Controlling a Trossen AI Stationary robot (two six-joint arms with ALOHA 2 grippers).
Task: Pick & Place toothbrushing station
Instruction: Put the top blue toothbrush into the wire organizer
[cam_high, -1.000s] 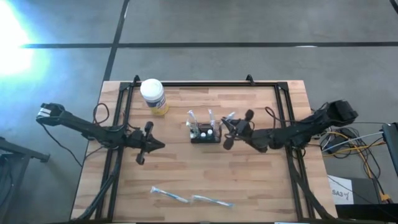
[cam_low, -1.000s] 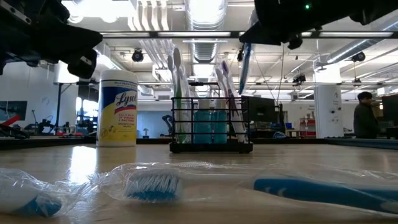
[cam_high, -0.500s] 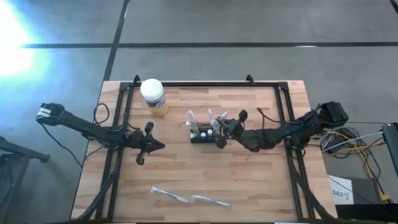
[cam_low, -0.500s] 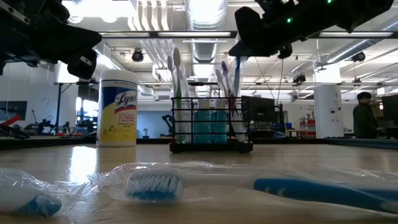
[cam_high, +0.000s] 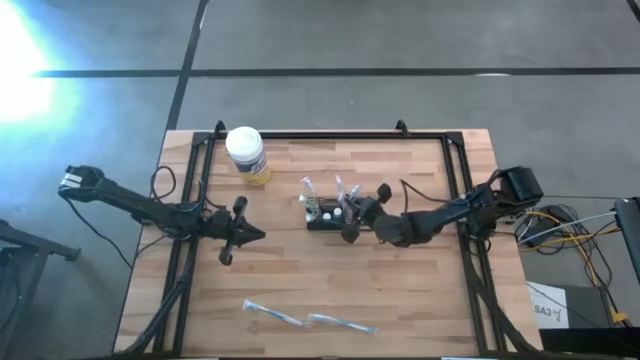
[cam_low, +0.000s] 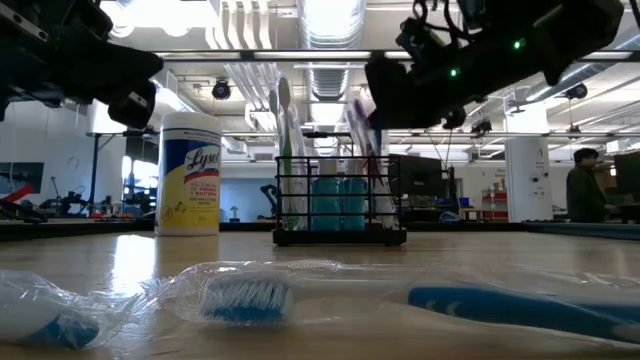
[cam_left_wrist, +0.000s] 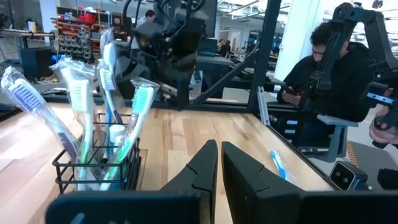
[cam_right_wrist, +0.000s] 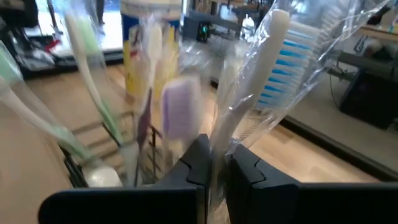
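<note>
The toothbrushing station (cam_high: 328, 214) is a black wire holder standing on the table's middle with several wrapped toothbrushes upright in it. It also shows in the low view (cam_low: 340, 205), the left wrist view (cam_left_wrist: 93, 167) and the right wrist view (cam_right_wrist: 109, 155). My right gripper (cam_high: 349, 222) is at the station's right end, shut on a wrapped toothbrush with blue bristles (cam_right_wrist: 283, 68). My left gripper (cam_high: 250, 233) is shut and empty, above the table left of the station. My right gripper pinches the wrapped toothbrush's white handle (cam_right_wrist: 219, 138) between its two fingers, through the clear wrapper. The fingers come from the table's right, about level, and lie across the handle. The brush stands upright, head up; its lower end is hidden behind the fingers.
A yellow jar with a white lid (cam_high: 247, 155) stands at the far left. Two wrapped toothbrushes (cam_high: 310, 319) lie near the table's near edge. A black frame (cam_high: 330, 134) runs around the table. A seated person (cam_left_wrist: 323, 74) shows beyond the table.
My right gripper has gone toward the table's left and down, up to the station's right end, carrying the wrapped toothbrush upright with it. The station has stayed in place.
</note>
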